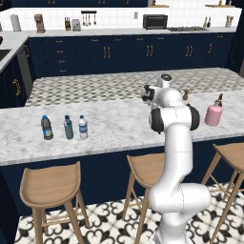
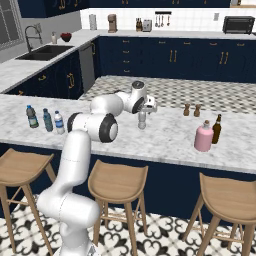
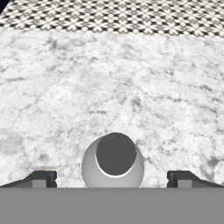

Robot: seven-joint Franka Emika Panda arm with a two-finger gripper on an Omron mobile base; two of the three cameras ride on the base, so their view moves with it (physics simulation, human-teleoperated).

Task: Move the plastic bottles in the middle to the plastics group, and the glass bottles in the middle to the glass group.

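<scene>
My gripper [image 3: 113, 178] is open and hangs straight above the plain greyish-clear bottle [image 2: 142, 121], which stands upright mid-counter. In the hand view its dark round cap [image 3: 115, 154] lies between my wide-apart fingertips [image 3: 41, 178], apart from both. At the counter's left stand the dark grey blue-capped bottle [image 1: 46, 127], the teal-blue bottle [image 1: 68, 127] and, right beside them, the blue-label water bottle [image 1: 83, 127]. Over on the right, the pink bottle [image 2: 203, 136] stands next to the slim brown bottle [image 2: 217, 129].
Two small brown shakers [image 2: 186, 109] stand behind the pink bottle, toward the far edge of the marble counter [image 2: 165, 135]. Wooden stools [image 2: 117, 182] line the near side below the counter. A sink [image 2: 42, 52] is at the far left.
</scene>
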